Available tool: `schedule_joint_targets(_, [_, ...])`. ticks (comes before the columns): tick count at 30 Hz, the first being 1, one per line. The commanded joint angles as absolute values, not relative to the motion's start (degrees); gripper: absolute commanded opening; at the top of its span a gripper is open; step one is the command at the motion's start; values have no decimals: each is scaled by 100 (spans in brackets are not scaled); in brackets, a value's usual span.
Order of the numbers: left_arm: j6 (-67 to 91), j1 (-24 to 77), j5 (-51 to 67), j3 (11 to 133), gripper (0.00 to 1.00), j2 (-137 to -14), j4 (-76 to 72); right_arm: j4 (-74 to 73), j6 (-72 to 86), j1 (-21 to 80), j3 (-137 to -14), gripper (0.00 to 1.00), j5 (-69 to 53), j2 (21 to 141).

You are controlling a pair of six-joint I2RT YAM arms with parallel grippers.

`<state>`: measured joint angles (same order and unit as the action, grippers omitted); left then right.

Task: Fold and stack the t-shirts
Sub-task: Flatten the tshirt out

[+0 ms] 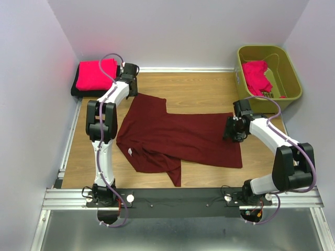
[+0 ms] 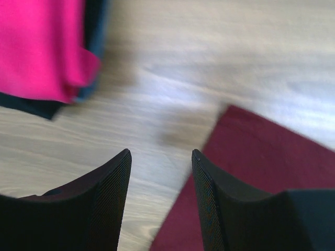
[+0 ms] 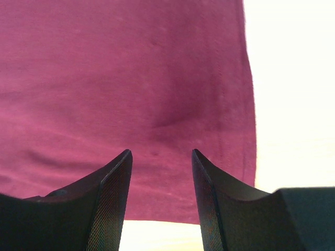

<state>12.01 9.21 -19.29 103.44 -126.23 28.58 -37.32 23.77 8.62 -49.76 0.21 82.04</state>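
Centrally, the dark maroon t-shirt [image 1: 178, 138] lies spread on the wooden table [image 1: 199, 86]. The left gripper [image 2: 161, 157] hovers over bare wood between its far-left corner and the folded pink t-shirt [image 1: 95, 74] stacked on a black t-shirt [image 1: 76, 90] — jaws apart, nothing in them — while the right gripper [image 3: 161, 157] hangs over the maroon cloth's right edge, likewise released and empty. Another pink shirt [image 1: 255, 73] lies bunched in the olive bin [image 1: 293, 78].

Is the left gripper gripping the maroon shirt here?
No. The left gripper is open above the bare table with nothing between its jaws, and the maroon shirt lies off to one side.
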Motion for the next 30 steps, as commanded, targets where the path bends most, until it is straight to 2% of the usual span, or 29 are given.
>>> schedule_joint_targets(1, [1186, 905, -1125, 9959, 58, -12393, 2611, -3604, 2057, 896, -5229, 57, -360, 8200])
schedule_joint_targets(6, [1090, 905, -1301, 10081, 57, -12577, 2532, -3472, 2021, 923, -5413, 57, -510, 8358])
schedule_joint_targets(30, [1195, 932, -756, 10907, 58, -13491, 2759, -3226, 1986, 1002, -5634, 60, -633, 8780])
